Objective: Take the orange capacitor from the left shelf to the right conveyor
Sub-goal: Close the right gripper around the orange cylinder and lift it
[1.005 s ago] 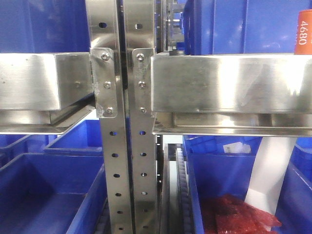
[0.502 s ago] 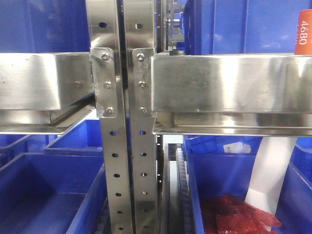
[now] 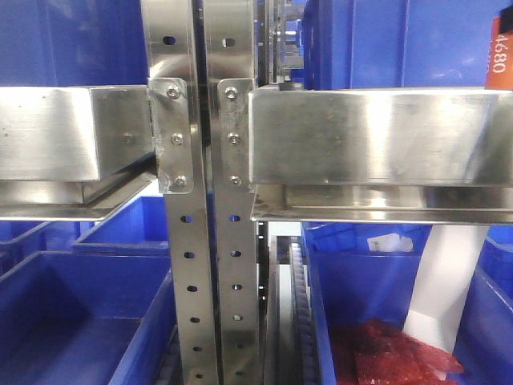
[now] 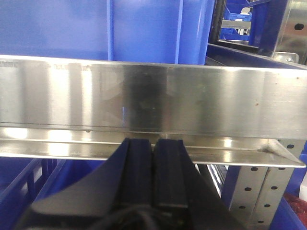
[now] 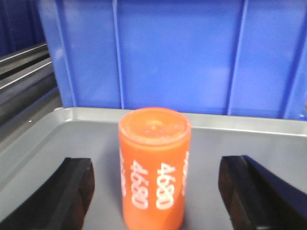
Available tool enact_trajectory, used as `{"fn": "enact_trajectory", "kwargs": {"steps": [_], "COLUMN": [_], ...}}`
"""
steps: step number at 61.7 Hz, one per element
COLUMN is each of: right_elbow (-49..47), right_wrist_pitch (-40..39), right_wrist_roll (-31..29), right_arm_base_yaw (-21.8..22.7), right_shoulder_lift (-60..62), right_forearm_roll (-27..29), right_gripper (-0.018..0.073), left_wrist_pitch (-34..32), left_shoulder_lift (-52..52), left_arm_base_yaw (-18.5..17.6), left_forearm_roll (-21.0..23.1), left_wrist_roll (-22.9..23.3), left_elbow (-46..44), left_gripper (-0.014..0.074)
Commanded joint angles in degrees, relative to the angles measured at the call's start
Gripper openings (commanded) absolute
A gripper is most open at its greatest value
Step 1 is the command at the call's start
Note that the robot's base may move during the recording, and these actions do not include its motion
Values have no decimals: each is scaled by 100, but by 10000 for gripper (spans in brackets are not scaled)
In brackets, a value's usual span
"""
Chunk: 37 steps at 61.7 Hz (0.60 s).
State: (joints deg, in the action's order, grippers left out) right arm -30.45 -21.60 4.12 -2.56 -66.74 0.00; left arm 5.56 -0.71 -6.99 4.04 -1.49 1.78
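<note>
Right wrist view puts the right claw nearest: its two dark fingers stand wide apart, holding nothing. The orange capacitor stands upright between them, roughly centred and clear of both, with its white "4680" print facing the camera. It rests on a grey tray whose raised rim runs just beyond the claw, and past that rim rises the wall of a blue bin.

From the left wrist, the left claw has its pads pressed together on nothing. It is parked just short of a steel rail of the left shelf and takes no part.

The front camera catches only a sliver of the capacitor, at the far right edge above the shelf rail and beyond the perforated uprights.

I judge this to be the grasp step: the claw is lined up but not yet closed. The next move calls for squeezing evenly on the cylinder's sides without tipping it. It should then be lifted clear of the tray rim before the swing toward the right conveyor, which no camera shows
</note>
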Motion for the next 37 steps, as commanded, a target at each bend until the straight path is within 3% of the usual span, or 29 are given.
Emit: {"fn": "enact_trajectory", "kwargs": {"steps": [1, 28, 37], "right_elbow": [-344, -723, -723], "right_wrist_pitch": [-732, -873, -992], "right_wrist_roll": [-3, 295, 295], "right_arm_base_yaw": [0, 0, 0], "right_shoulder_lift": [-183, -1079, -1099], "right_forearm_roll": [0, -164, -192], "right_gripper": [626, 622, 497], "left_wrist_pitch": [-509, -509, -509], "left_shoulder_lift": [-72, -72, -72], "left_arm_base_yaw": [9, 9, 9], "left_forearm_roll": [20, 20, 20], "left_wrist_roll": [9, 9, 9], "left_elbow": [-14, -14, -14], "left_gripper": [-127, -127, -127]}}
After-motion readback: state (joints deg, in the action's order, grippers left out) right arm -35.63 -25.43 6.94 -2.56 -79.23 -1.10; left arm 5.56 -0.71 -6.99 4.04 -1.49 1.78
